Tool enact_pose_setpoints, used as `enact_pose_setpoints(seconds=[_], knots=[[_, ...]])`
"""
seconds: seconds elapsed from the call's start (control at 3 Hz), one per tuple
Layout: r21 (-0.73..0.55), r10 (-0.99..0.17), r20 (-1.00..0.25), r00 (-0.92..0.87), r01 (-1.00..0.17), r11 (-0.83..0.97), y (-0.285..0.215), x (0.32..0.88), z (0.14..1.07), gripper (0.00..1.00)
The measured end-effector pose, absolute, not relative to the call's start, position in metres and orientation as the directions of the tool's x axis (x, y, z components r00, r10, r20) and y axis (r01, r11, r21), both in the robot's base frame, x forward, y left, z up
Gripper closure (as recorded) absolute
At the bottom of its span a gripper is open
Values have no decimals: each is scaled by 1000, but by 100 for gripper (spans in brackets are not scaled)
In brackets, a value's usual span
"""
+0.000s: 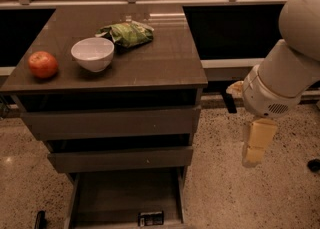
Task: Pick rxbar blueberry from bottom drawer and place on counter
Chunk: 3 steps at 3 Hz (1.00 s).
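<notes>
The bar (pixel 150 218) lies flat on the floor of the open bottom drawer (pixel 107 198), at its near edge, a little right of the middle. The hand (pixel 252 159) hangs pointing down over the speckled floor (pixel 220 183), right of the cabinet and well apart from the bar; how far open it is I cannot tell. On the desk (pixel 165 65) sit an apple (pixel 42 64) at the left, a white bowl (pixel 93 54) beside it, and a green bag (pixel 128 33) just behind the bowl.
</notes>
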State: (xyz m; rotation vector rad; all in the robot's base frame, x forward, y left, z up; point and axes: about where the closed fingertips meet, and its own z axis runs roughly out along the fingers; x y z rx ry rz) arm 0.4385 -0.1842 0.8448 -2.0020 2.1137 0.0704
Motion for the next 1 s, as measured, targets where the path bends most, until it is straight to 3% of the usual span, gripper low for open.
enact_pose_setpoints(seconds=[0.67, 1.0], knots=[[-88, -903, -82, 422, -905, -416, -143, 419, 786, 0], [-90, -861, -76, 504, -863, -497, -141, 417, 784, 0]])
